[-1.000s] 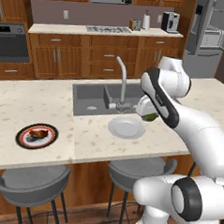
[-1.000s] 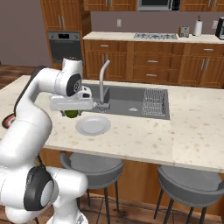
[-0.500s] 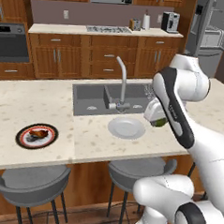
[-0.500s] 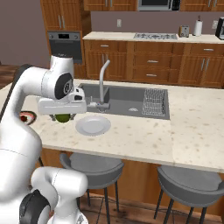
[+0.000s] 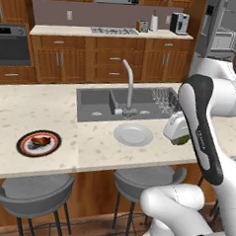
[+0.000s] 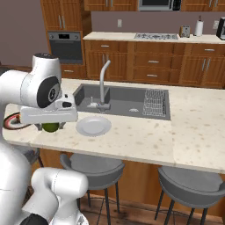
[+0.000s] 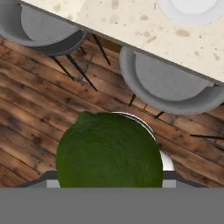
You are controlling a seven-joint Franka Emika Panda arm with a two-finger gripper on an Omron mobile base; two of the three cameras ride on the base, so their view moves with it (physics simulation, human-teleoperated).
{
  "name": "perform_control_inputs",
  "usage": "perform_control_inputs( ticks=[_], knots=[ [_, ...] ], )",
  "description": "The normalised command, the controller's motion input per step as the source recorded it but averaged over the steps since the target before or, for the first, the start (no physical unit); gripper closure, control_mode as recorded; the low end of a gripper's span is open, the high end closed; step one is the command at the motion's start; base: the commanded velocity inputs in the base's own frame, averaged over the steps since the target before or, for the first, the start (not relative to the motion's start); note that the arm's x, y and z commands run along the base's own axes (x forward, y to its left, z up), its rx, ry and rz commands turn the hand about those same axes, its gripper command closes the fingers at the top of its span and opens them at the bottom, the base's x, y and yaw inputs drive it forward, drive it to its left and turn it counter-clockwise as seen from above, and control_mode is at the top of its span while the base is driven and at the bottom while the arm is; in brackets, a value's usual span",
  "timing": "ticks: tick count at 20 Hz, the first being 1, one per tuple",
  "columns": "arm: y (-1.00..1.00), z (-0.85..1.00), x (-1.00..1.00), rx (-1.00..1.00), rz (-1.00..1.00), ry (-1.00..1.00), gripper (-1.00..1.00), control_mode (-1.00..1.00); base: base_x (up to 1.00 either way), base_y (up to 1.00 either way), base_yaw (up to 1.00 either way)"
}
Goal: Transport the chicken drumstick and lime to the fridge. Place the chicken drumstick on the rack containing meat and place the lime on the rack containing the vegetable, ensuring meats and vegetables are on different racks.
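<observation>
Fridge first, since that's where everything ends up: the tall grey steel fridge (image 5: 225,27) stands open at the far right of the kitchen, well apart from the arm, so there's a drive to do before anything gets shelved. Next biggest is the long speckled beige tabletop (image 5: 36,110) with its dark grey sink (image 5: 126,103) and curved faucet (image 6: 103,83). Three grey round stools (image 7: 168,83) sit under its edge.

On the tabletop, a plain white round plate (image 5: 133,134) lies just in front of the sink. Off to the left is a dark round plate with a red rim (image 5: 38,143), and the small glossy brown-orange chicken drumstick (image 5: 40,141) lies on it, not picked up yet, so I'd guess it's the second trip.

Smallest thing: the round dark green lime (image 7: 109,151). The gripper (image 6: 50,127) is clamped on it, carried clear of the tabletop edge with wood floor and stools below in the hand view. Holding it out there makes sense to me: it's lifted away from the tabletop, ready for the run to the fridge. I'd call this early in the task.
</observation>
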Motion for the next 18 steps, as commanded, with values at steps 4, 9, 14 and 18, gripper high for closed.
perform_control_inputs(
  ticks=[4,9,14,18],
  knots=[
    [0.0,0.0,0.0,0.0,0.0,0.0,1.0,1.0,-1.0,-0.03,0.0],
    [0.0,0.0,0.0,0.0,0.0,0.0,1.0,1.0,-0.96,-0.04,0.0],
    [0.0,0.0,0.0,0.0,0.0,0.0,1.0,1.0,-0.28,-0.36,-0.17],
    [0.0,0.0,0.0,0.0,0.0,0.0,1.0,1.0,0.1,-1.0,-0.15]
  ],
)
